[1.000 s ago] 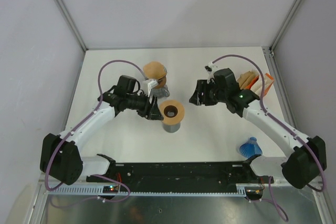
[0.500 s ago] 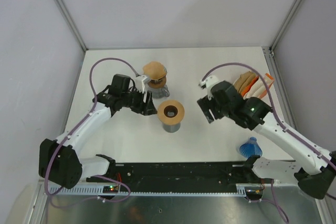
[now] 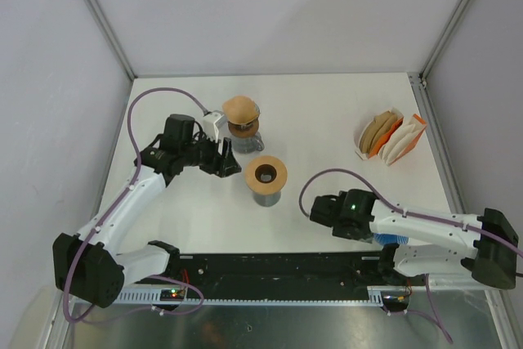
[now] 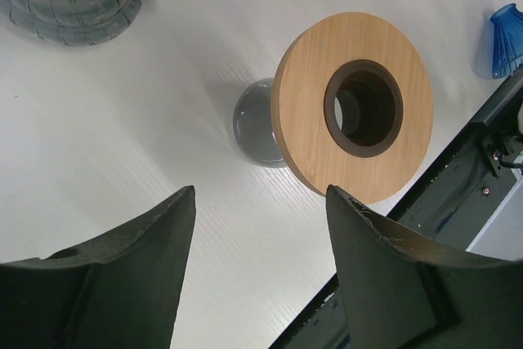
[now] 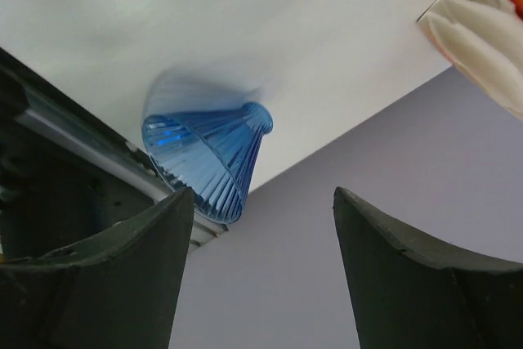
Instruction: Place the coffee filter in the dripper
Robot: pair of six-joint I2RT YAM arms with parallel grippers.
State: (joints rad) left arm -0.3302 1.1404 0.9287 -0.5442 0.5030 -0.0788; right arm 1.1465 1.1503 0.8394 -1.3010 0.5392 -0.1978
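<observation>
Right tool (image 5: 261, 202): low at the near edge of the bench (image 3: 327, 112), fingers spread wide with nothing between them.
Blue dripper (image 5: 208, 157): on the bench right by the near rail, just ahead of the right tool and untouched; from above, the right arm covers most of it.
Wood-collared dripper (image 3: 279, 173): mid-bench, standing on its grey body, its round opening lined dark brown; whether that lining is a filter cannot be told.
Left tool (image 4: 260, 195): just left of the wood-collared dripper, fingers apart and empty, clear of it.
Glass jug (image 3: 243, 126): beyond the left tool, ribbed, with a glass dripper on top, a brown paper filter in it.
Coffee filters (image 3: 389, 135): far right of the bench, brown and white stacks upright in an orange-edged holder (image 3: 418, 123), well apart from the drippers.
</observation>
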